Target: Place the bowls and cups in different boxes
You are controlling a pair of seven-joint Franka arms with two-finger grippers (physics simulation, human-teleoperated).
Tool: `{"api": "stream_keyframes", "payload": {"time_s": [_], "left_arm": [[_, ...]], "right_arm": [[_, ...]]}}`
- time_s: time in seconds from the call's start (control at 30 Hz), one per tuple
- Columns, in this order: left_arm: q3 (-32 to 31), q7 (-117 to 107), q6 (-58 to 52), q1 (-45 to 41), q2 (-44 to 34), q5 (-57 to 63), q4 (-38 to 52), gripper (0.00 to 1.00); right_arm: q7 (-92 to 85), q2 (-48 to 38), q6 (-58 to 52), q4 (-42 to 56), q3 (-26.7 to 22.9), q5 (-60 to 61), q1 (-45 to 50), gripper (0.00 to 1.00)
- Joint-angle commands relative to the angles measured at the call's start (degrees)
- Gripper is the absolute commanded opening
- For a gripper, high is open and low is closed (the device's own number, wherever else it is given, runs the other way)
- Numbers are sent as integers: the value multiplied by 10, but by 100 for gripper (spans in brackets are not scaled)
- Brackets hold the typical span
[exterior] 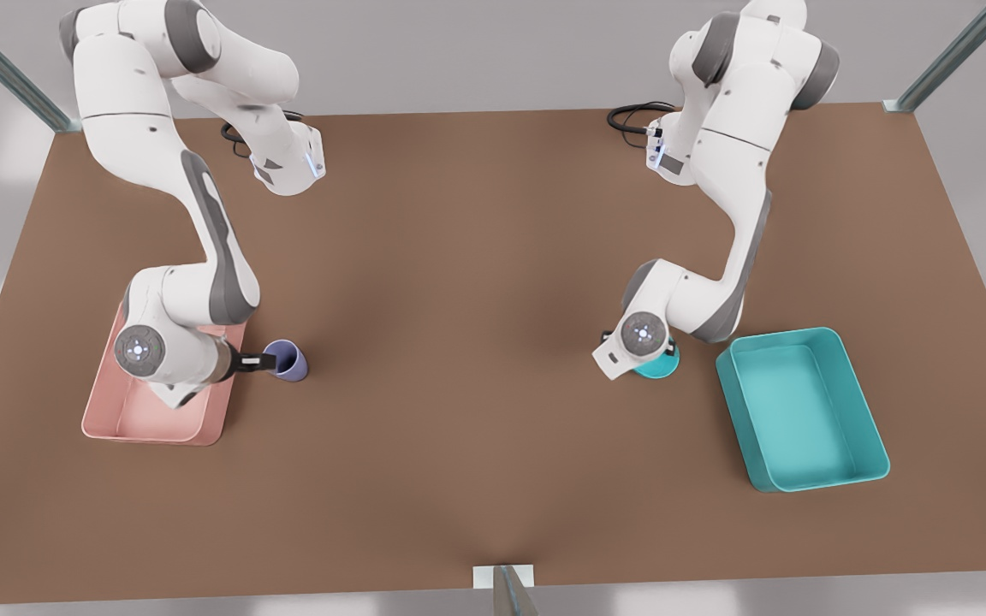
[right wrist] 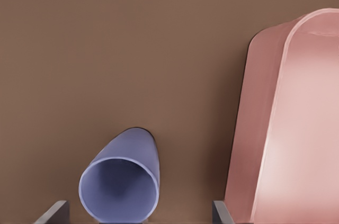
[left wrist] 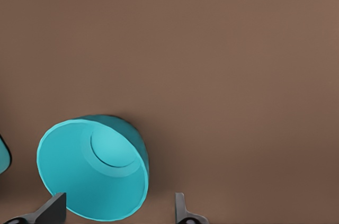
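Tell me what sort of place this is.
Most likely a simulated tabletop test cell rather than a real room: a bare brown table with metal frame posts at its corners, two white arms mounted on it, and plain props: a pink box, a teal box, a lavender cup and a teal bowl.

I see a flat brown counter (exterior: 476, 342) carrying everything. Toward the front view's left, a pale pink box (exterior: 129, 419) rests directly on it, open side up, and just beside that box, apart from its wall, a lavender cup (exterior: 288, 359) stands on the counter. Toward the front view's right, a teal box (exterior: 801, 411) sits on the counter, also open-topped, turned at a slight angle to the counter's edge. Near it, on the side facing the pink box, a teal bowl (exterior: 660, 366) sits on the brown surface, partly hidden under an arm. The two boxes lie well apart.
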Motion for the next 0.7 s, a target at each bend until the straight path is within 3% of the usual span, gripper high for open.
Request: {"api": "stream_keyframes", "payload": {"time_s": [0.0, 0.27, 0.3, 0.33, 0.37, 0.43, 0.5, 0.57, 0.67], "left_arm": [[0, -89, 126, 0, 0, 4, -17, 100], [1, -93, 110, 1, 21, 21, -38, 100], [1, -105, 110, 1, 24, 31, -37, 87], [1, -111, 110, 1, 26, 38, -36, 61], [1, -111, 110, 2, 27, 40, -36, 47], [2, -111, 110, 3, 27, 55, -35, 37], [7, -111, 109, 4, 27, 63, -34, 34], [9, -107, 60, 4, 26, 61, -8, 21], [9, -109, -29, 8, 19, 40, 50, 21]], "right_arm": [[20, -21, 98, -35, 0, 0, 0, 100], [19, -19, 141, -117, 0, 6, -3, 100], [19, -11, 144, -117, 0, 6, -6, 100], [19, -4, 151, -123, 0, 6, -10, 100], [18, 5, 160, -126, 0, 6, -13, 100], [18, 12, 171, -131, 0, 6, -13, 100], [18, 16, 173, -131, 0, 6, -13, 100], [18, 16, 175, -136, 0, 5, -13, 100], [18, 15, 175, -143, 1, 5, -13, 100]]}}
